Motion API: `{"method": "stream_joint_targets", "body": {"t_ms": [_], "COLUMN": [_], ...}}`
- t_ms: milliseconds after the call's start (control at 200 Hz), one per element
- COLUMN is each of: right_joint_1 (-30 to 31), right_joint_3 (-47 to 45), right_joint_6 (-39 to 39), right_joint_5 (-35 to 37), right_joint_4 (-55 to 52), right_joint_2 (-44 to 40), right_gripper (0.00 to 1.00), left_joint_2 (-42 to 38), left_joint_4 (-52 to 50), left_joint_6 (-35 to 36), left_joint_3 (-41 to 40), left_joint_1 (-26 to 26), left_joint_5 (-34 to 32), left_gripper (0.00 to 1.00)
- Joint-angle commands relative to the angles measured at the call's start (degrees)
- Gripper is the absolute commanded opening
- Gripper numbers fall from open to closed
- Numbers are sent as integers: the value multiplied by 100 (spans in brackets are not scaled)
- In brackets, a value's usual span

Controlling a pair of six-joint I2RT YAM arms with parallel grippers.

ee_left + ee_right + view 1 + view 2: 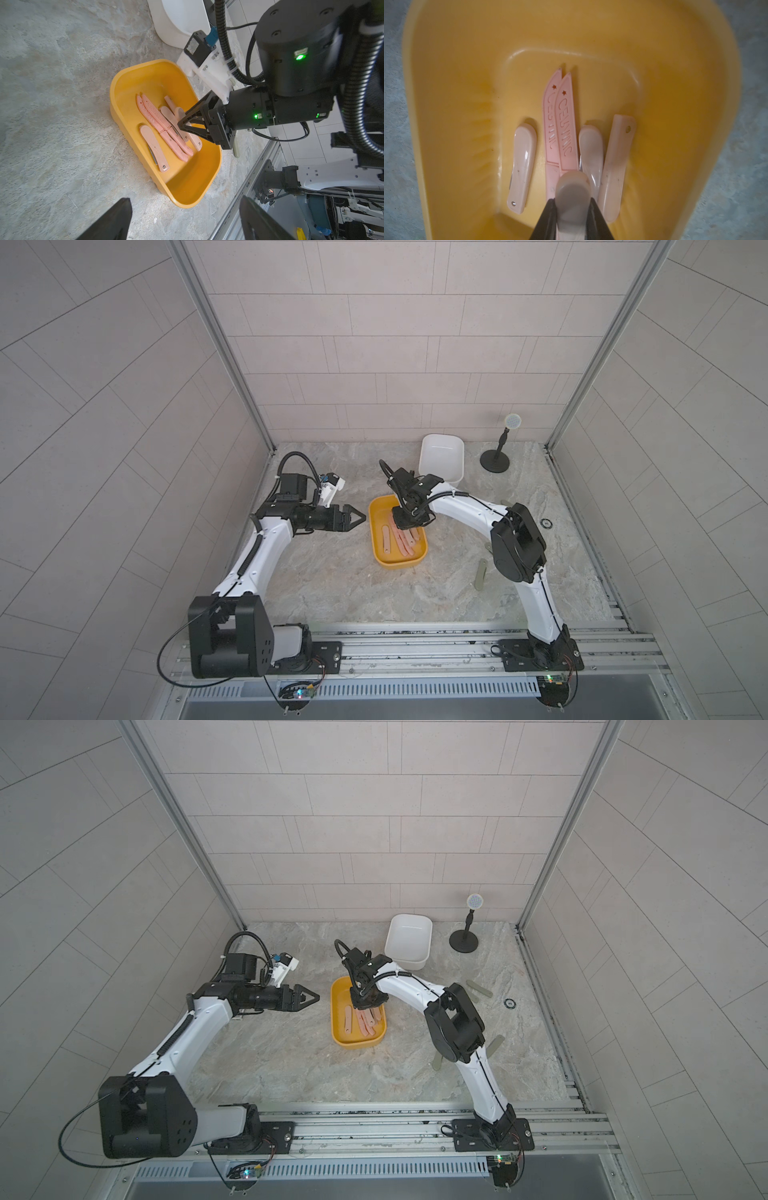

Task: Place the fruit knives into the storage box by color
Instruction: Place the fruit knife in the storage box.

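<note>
Grey marbled table (332, 593); yellow storage box (397, 565) stands near its middle. White storage box (442, 456) is just past the yellow box's far right corner, not touching. Black stand (494, 460) with a round head is further right, at the back edge. Small dark ring (546, 523) is well right of the yellow box. Grey-green fruit knives (484, 992) lie flat on the bare table right of the yellow box; 2 level with its far end, 2 more near its near end, 1 partly hidden.

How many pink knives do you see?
6. Five pink knives lie in the yellow tub: one short alone, two long side by side, two short beside those. The sixth is in the right pincer. More may hide beneath.
</note>
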Motion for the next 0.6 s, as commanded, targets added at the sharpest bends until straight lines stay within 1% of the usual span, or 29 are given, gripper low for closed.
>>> {"method": "stream_joint_targets", "body": {"t_ms": [0, 60, 105, 185, 265, 325, 470, 595], "right_joint_1": [-100, -104, -104, -110, -118, -112, -118, -166], "right_joint_3": [-53, -64, -55, -50, -51, -90, -380, -411], "right_joint_6": [-42, -79, -104, -133, -152, -137, -62, -154], "right_joint_5": [-53, -127, -167, -155, -120, -69, 10, 155], "right_joint_4": [10, 13, 15, -6, -3, 42, 342, 302], "right_joint_2": [14, 23, 31, 7, -63, -170, -696, -1054], "right_gripper": [25, 27, 30, 42, 50, 55, 63, 68], "left_joint_2": [61, 87, 87, 56, 18, -1, -1, 23], "left_joint_4": [73, 38, 16, 22, 15, 15, -2, 4], "left_joint_6": [68, 81, 86, 90, 88, 104, 115, 159], "left_joint_3": [-51, -30, -21, -20, -21, -47, -35, -23], "left_joint_1": [26, 29, 25, 24, 27, 26, 25, 28], "left_joint_5": [-61, -106, -140, -209, -255, -263, -394, -601], "left_gripper": [88, 88, 88, 88, 87, 88, 88, 87]}}
